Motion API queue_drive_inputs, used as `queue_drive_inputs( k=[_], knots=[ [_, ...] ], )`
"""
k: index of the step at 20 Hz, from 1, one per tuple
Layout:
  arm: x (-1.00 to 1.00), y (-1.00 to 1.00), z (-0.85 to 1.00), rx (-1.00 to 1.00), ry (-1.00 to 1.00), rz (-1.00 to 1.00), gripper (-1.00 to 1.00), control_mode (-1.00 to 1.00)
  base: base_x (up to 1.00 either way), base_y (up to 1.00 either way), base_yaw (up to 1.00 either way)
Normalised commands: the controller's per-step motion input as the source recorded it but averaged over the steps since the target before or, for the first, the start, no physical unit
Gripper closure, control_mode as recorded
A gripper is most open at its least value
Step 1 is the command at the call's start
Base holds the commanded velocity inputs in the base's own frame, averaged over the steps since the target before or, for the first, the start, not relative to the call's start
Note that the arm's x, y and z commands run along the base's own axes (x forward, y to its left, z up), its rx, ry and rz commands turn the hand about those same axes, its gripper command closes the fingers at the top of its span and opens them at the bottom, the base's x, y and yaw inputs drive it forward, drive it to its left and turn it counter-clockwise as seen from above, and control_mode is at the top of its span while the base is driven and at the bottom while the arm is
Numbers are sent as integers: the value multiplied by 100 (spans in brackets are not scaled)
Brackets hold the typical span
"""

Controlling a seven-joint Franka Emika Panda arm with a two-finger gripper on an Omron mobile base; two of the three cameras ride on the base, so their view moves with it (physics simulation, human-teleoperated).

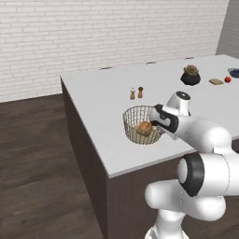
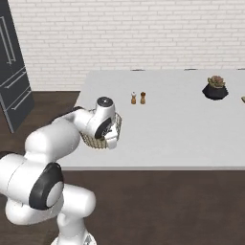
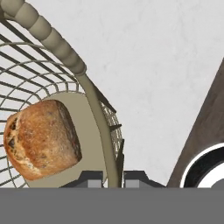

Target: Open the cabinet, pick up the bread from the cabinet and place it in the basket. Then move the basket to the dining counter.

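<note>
**Gripper pinching basket rim, bread inside, just above dining counter**

Gripper (image 3: 113,178) nearly closed on the basket (image 1: 135,120) rim: one fingertip inside the wall, one outside, thin rim bar running between them. Basket is round, bowl-shaped, thin tan wire mesh w/ solid beige base; beaded loop handle at approx 11 o'clock in hand view. Bread (image 3: 41,139) lies on the base at approx 9 o'clock from the fingers; crusty, golden-brown, oval-ish, long axis running 10 to 4 o'clock in that view.

Basket is held just above dining counter (image 1: 102,100), near its front edge; top plain white, sides dark brown. Further back at 12 o'clock: two small shakers (image 1: 136,93); a potted plant (image 1: 190,75) at 2 o'clock. Beyond: dark wood floor, white brick wall.
</note>
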Motion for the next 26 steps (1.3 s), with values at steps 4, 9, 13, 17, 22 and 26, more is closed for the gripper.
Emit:
queue_drive_inputs(
  k=[4, 9, 13, 17, 22, 26],
  knots=[
    [16, 0, -44, 0, 1, 0, 100, -100, 0, 0, 0],
    [9, 0, -49, 0, 1, 0, 100, -100, 0, 0, 0],
    [11, 0, -55, 0, 3, 0, 100, -100, 0, 0, 0],
    [19, 8, -55, -2, 4, 1, -100, -100, 0, 0, 0],
    [-4, 2, 26, 0, -14, 5, -100, -100, 0, 0, 0],
    [-26, 2, 66, -3, -19, 14, -100, -100, 0, 0, 0]
  ],
)
